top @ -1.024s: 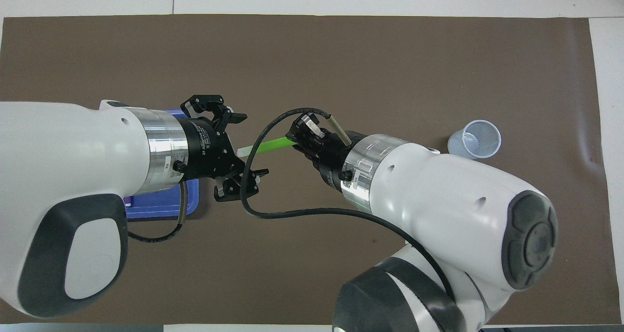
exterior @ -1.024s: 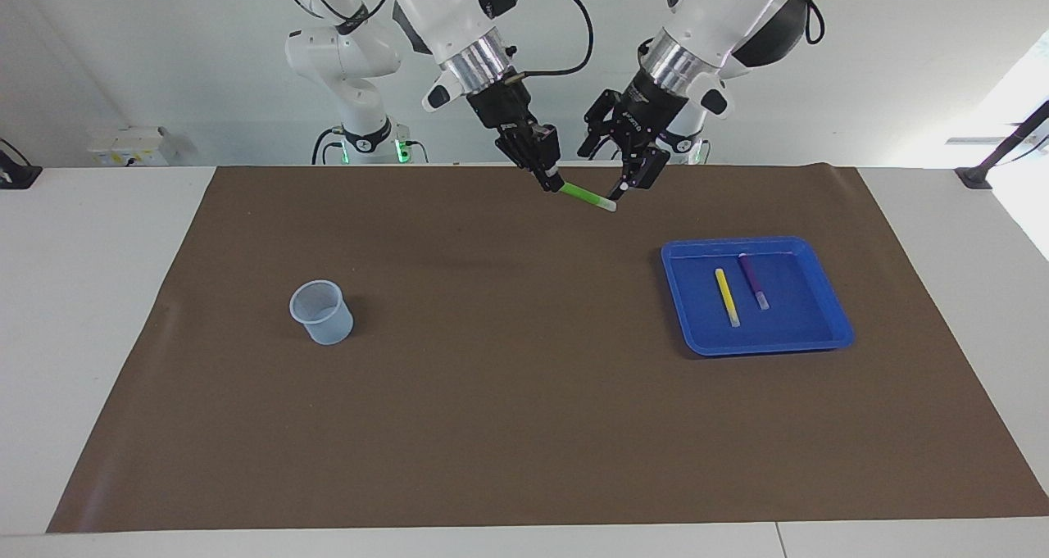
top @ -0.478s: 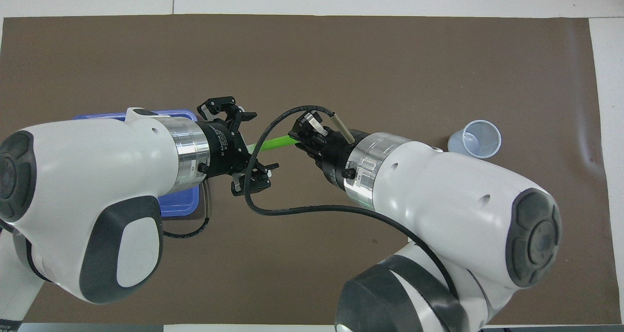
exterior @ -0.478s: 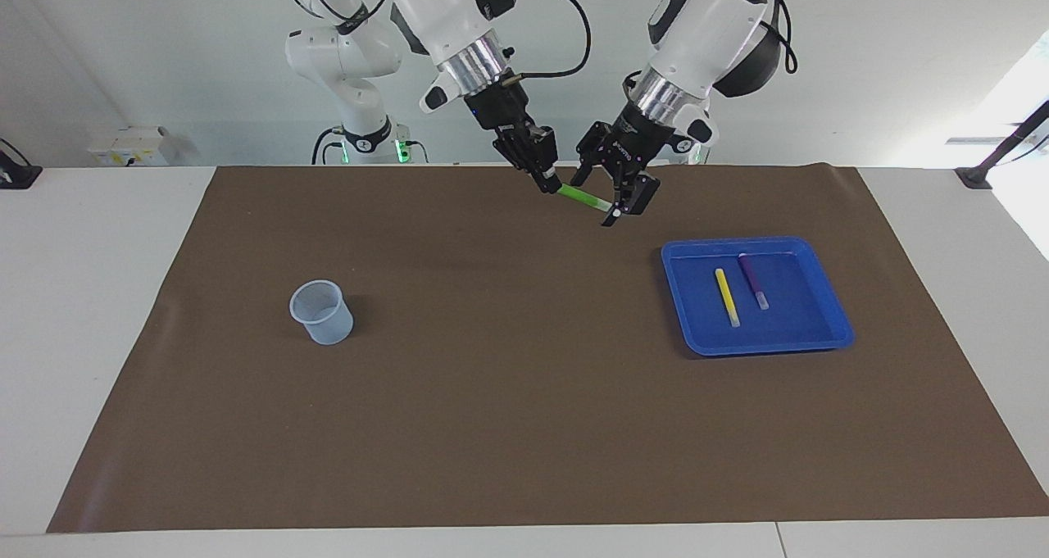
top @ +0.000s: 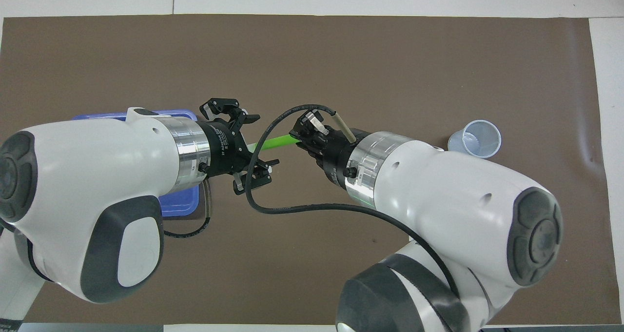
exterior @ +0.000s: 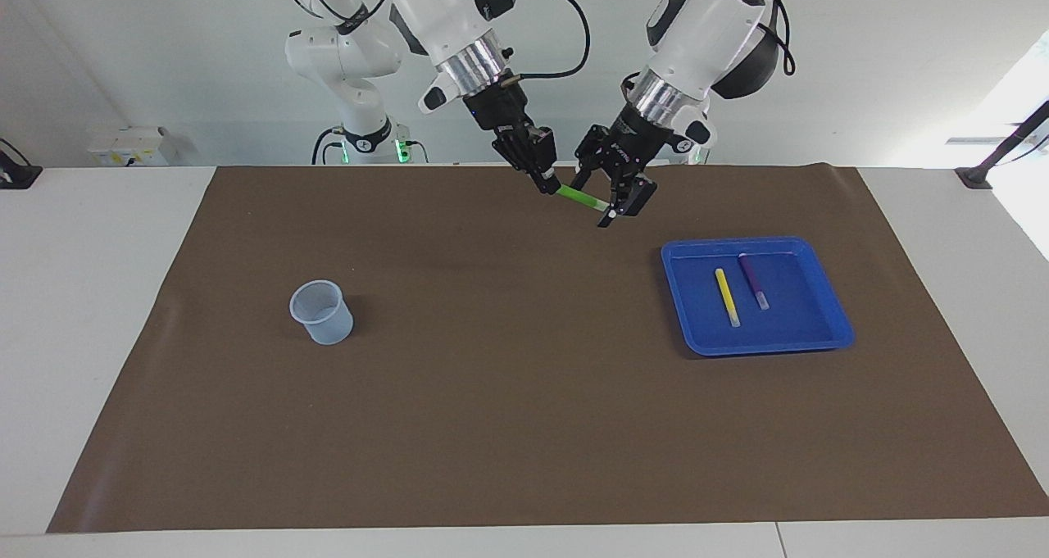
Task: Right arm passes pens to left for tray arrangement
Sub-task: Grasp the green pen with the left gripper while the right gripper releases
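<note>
Taking the tray (exterior: 828, 338) as the fixed mark and reading the facing view from its left edge across: the translucent cup (exterior: 322, 312) stands alone on the brown mat (exterior: 508, 427), well apart from the tray toward the right arm's end of the table, and looks empty, which fits it being where the pens came from. Next comes the right gripper (exterior: 547, 183), up in the air over the mat's edge nearest the robots, clamped tight on one end of the green pen (exterior: 578, 197); it holds the pen out sideways, pale end pointing toward the tray's end of the table, so that the free length is offered to the other arm. The left gripper (exterior: 615, 207) is at that free end, its fingers astride the pale tip with a gap showing on either side, so it looks partly spread and not yet gripping; I judge the handover to be at the point of closing, and the right gripper should keep its hold until the left has the pen firmly. Last comes the tray itself, flat on the mat toward the left arm's end of the table, with the yellow pen (exterior: 726, 296) and the purple pen (exterior: 754, 280) lying in it side by side, apart, roughly parallel, leaving bare floor beside them for the third.
</note>
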Controlling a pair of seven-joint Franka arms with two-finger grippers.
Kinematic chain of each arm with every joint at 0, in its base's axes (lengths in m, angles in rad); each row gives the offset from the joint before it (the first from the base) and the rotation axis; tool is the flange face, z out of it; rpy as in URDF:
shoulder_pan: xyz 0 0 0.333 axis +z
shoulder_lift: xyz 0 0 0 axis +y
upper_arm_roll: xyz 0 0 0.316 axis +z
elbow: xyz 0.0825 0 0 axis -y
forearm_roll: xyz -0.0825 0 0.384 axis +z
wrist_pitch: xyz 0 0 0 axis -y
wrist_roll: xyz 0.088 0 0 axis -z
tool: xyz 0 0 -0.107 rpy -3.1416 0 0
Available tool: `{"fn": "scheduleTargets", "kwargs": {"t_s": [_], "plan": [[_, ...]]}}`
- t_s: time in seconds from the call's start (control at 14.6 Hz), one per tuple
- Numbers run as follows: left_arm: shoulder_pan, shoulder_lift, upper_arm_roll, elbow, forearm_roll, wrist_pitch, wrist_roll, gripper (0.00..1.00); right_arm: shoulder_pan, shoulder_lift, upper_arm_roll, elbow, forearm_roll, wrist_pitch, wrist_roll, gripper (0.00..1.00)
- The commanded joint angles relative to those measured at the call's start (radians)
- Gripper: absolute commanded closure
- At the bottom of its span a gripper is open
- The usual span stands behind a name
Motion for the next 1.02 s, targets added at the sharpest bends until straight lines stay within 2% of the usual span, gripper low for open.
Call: {"fn": "scheduleTargets", "kwargs": {"t_s": [0.0,0.14,0.34,0.82,0.89,0.96], "plan": [[-0.014,-0.007,0.009,-0.014,-0.003,0.017,0.009,0.36,-0.012,-0.016,0.006,-0.021,0.033,0.018,-0.025,1.00],[-0.013,-0.007,0.009,-0.013,-0.003,0.018,0.009,0.57,-0.012,-0.016,0.006,-0.019,0.033,0.020,-0.025,1.00],[-0.013,-0.005,0.009,-0.013,-0.003,0.017,0.004,1.00,-0.015,-0.015,0.005,-0.018,0.033,0.020,-0.025,1.00],[-0.011,-0.004,0.010,-0.005,-0.003,0.021,0.006,1.00,-0.018,-0.015,0.005,-0.016,0.065,0.020,-0.043,1.00],[-0.011,-0.004,0.010,-0.004,-0.003,0.023,0.009,1.00,-0.018,-0.015,0.005,-0.016,0.068,0.020,-0.043,0.78],[-0.011,-0.004,0.010,-0.004,-0.003,0.023,0.009,1.00,-0.018,-0.015,0.005,-0.016,0.068,0.020,-0.040,0.06]]}}
